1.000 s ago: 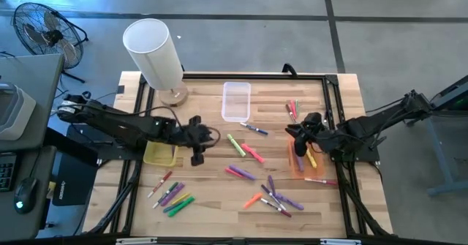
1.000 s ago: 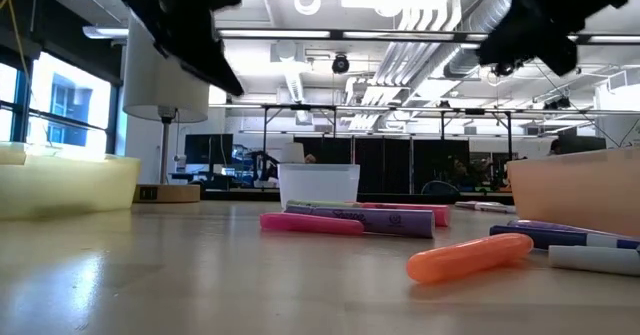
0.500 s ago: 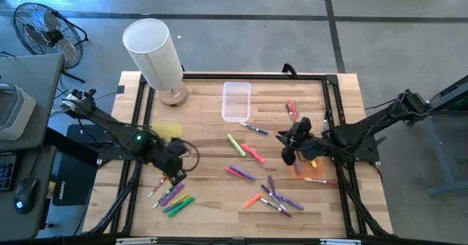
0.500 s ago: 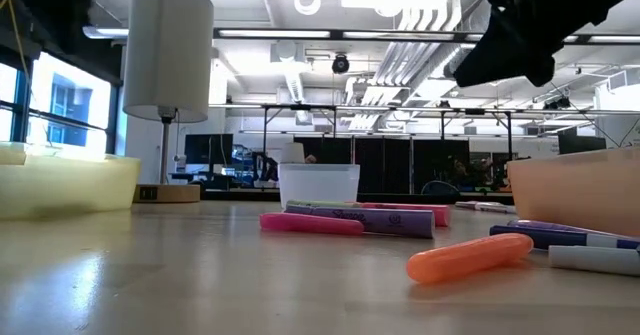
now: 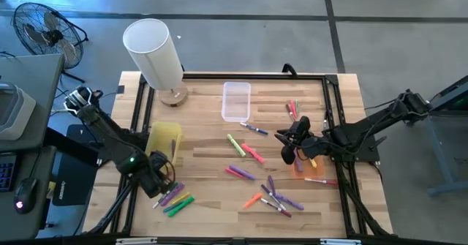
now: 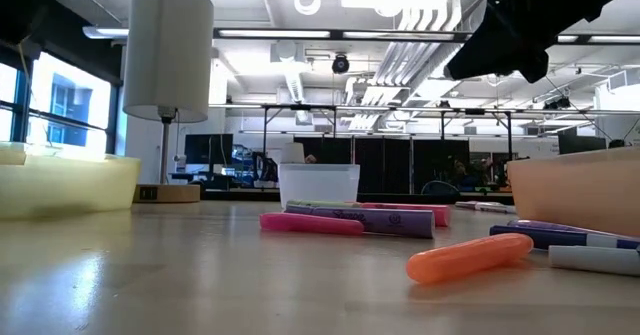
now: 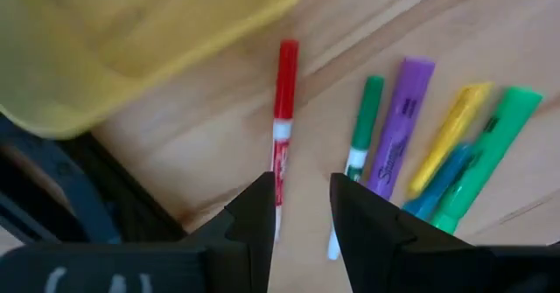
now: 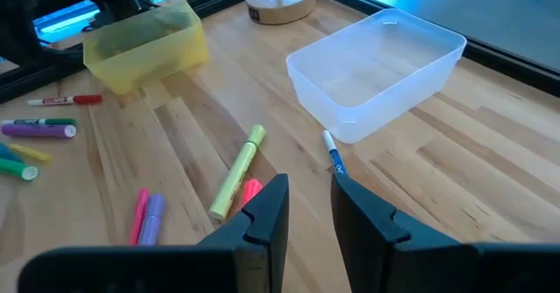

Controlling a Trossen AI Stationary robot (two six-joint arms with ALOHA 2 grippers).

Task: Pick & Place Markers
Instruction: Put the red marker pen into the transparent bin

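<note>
Markers lie scattered on the wooden table: a near-left cluster of red, green, purple and yellow ones, some in the middle, more at the near right. My left gripper hangs over the near-left cluster, pointing down, open and empty; in its wrist view the red marker lies just beyond its fingertips. My right gripper hovers open and empty right of the middle markers, with a yellow-green marker and a blue pen in front of it.
A yellow bin stands left, just beyond the left gripper. A clear bin stands far centre, and an orange bin sits under the right arm. A white lamp stands at the far left corner. A black frame rims the table.
My left gripper has swung from beside the yellow bin toward the table's near-left, sinking a little and rolling until it points down over the marker cluster. My right gripper has shifted slightly from over the orange bin toward the table's middle. No marker has moved.
</note>
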